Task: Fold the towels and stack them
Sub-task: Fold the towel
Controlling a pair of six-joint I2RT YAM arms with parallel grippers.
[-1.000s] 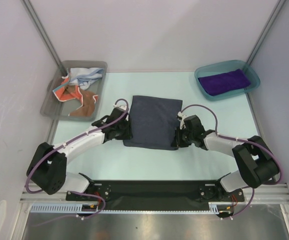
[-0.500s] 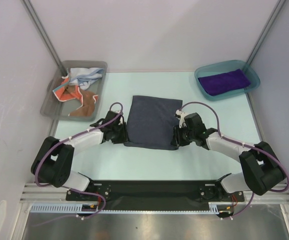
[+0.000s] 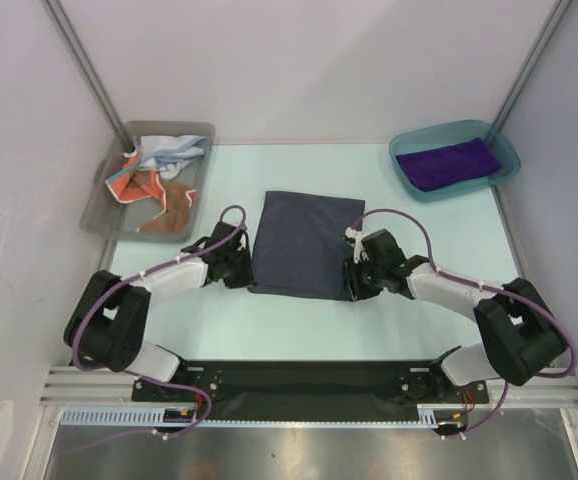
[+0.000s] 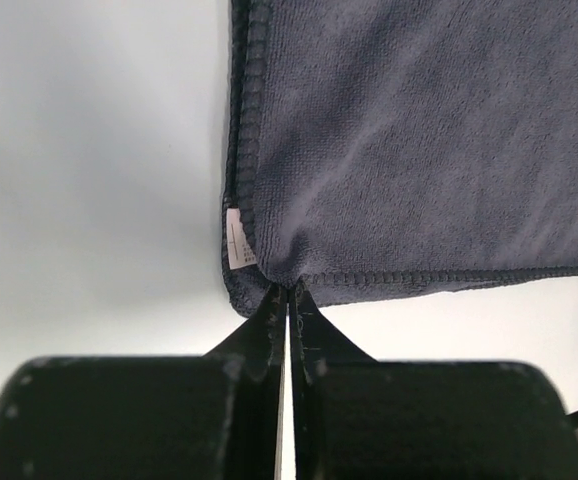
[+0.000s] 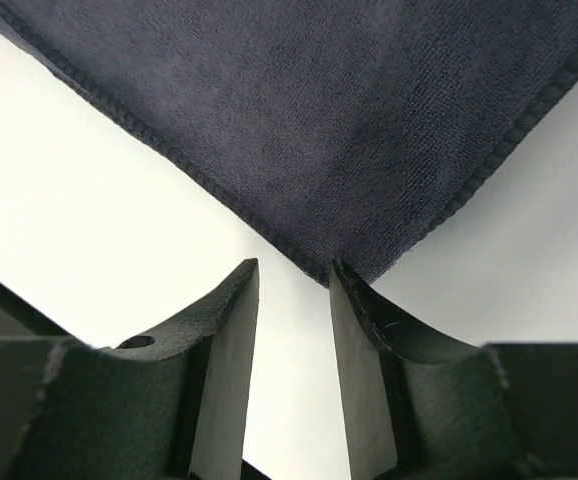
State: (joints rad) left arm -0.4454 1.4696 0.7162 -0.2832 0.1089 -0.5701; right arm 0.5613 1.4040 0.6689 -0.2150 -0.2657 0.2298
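The grey towel (image 3: 304,240) lies flat on the table, already folded. Trouble could start at its two near corners.

The left gripper (image 4: 287,292), at the near-left corner, is pinched tight with what looks like only the hem between its tips. So thin a bite may slip out on the lift, or drag the cloth askew. The right gripper (image 5: 294,268), at the near-right corner, stands narrowly parted. The corner point sits at the mouth of the gap, not inside it. Closing there may catch nothing, and a one-sided lift would likely give a crooked fold.

Far left of the grey towel, the grey bin (image 3: 104,215) holds a rumpled heap (image 3: 159,175) of orange-red and pale cloth; how many pieces cannot be told. Far right of it, the purple towel (image 3: 447,163) lies in the teal bin (image 3: 504,150), its layers unclear. From above, both sets of fingertips are lost under the wrists. The tag (image 4: 237,240) by the near-left corner is too small to read.
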